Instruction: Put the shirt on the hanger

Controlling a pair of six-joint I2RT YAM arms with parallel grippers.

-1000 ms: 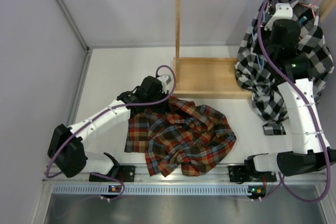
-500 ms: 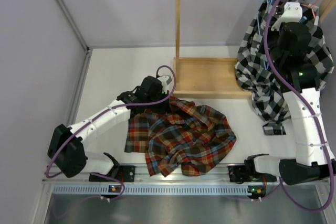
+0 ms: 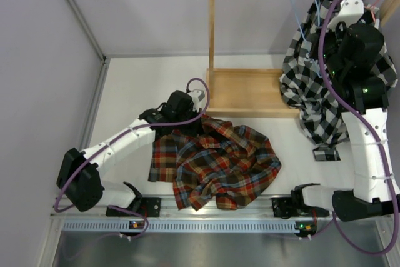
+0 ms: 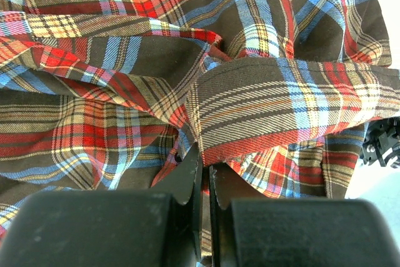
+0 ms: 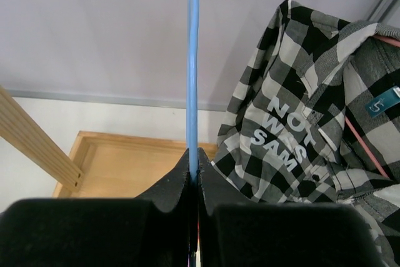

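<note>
The white surface carries a wooden rack toward its far right. A black-and-white checked shirt hangs at the rack's right end. The plaid shirt lies crumpled by the middle of the near edge, just in front of the rack's base. The left pincer is clenched on a fold at the shirt's far-left side. The right pincer, raised by the far right corner, is clamped on the thin blue hanger, just beside the checked shirt.
</note>
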